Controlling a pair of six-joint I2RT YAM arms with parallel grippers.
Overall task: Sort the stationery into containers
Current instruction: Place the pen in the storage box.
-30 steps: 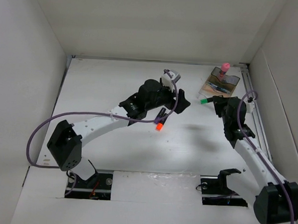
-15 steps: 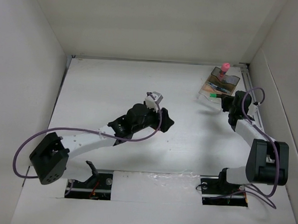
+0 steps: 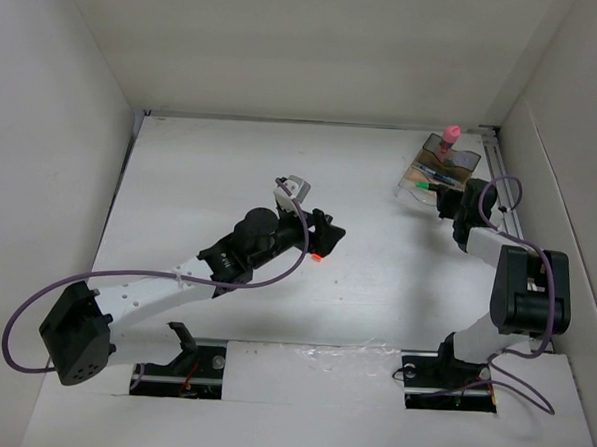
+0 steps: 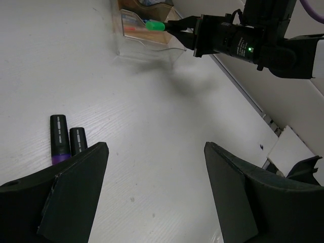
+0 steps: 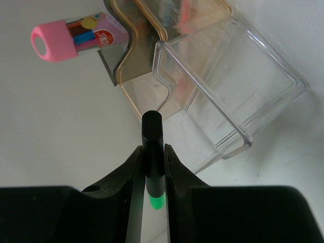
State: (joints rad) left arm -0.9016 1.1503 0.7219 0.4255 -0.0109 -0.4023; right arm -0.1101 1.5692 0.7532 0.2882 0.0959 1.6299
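Note:
My right gripper (image 5: 152, 158) is shut on a short black green-tipped marker (image 5: 152, 139) and holds it just in front of the translucent organiser (image 5: 230, 86). Its smoky-brown back compartments (image 5: 132, 66) stand behind a clear front one. The pink-capped bottle (image 5: 71, 38) lies tilted at the organiser's far side. From above, the right gripper (image 3: 436, 196) with the marker (image 3: 422, 189) is at the organiser (image 3: 451, 171). My left gripper (image 4: 154, 169) is open and empty over the table. Two short black markers (image 4: 61, 142) lie by its left finger. An orange tip (image 3: 318, 256) shows beside the left gripper (image 3: 326, 235).
The organiser stands in the far right corner against the right wall (image 3: 558, 147). A white back wall and side walls enclose the table (image 3: 201, 178). The right arm (image 4: 263, 43) fills the upper right of the left wrist view.
My right gripper has carried the green-tipped marker down to the organiser. My left arm has drawn back towards the near left, uncovering the orange tip.

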